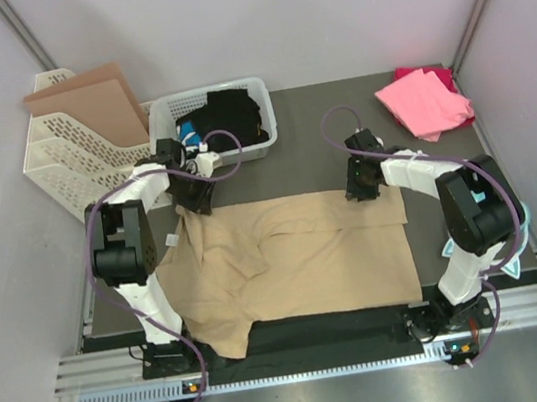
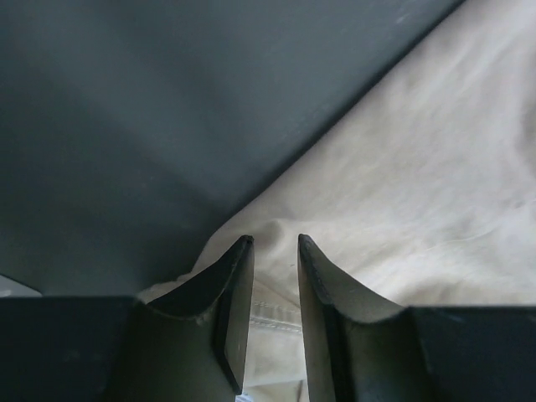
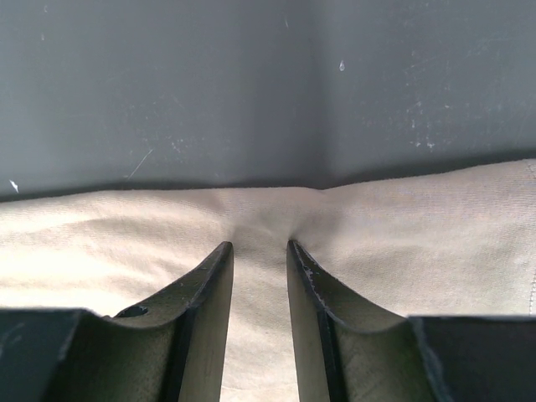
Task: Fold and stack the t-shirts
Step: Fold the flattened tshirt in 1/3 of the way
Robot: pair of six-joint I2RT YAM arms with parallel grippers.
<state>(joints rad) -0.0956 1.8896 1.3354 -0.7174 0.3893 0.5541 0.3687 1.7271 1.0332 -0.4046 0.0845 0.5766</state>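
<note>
Right now I see the tan t-shirt (image 1: pixel 297 257) spread across the middle of the dark desk (image 1: pixel 311 144), mostly flat, with rumpled folds on its left half and one corner hanging toward the near edge. My left claw (image 1: pixel 193 200) sits at the far-left corner of the tan t-shirt; in its wrist view the fingers stand close together with the cloth lying beyond them, so I read it as still closing on that corner. My right claw (image 1: pixel 363 187) is at the far-right edge of the tan t-shirt, fingers narrowed, and the cloth lies flat under the gap between them, so it is not gripping that edge. Beyond the far-right corner of the tan t-shirt, well apart from it, the pink t-shirt (image 1: pixel 423 102) lies on the magenta t-shirt (image 1: pixel 440 74). Past the far-left corner stands a white basket (image 1: pixel 260 111) holding dark clothes (image 1: pixel 231 116), and further left are white racks (image 1: pixel 69 150) with a cardboard sheet (image 1: pixel 97 100).
</note>
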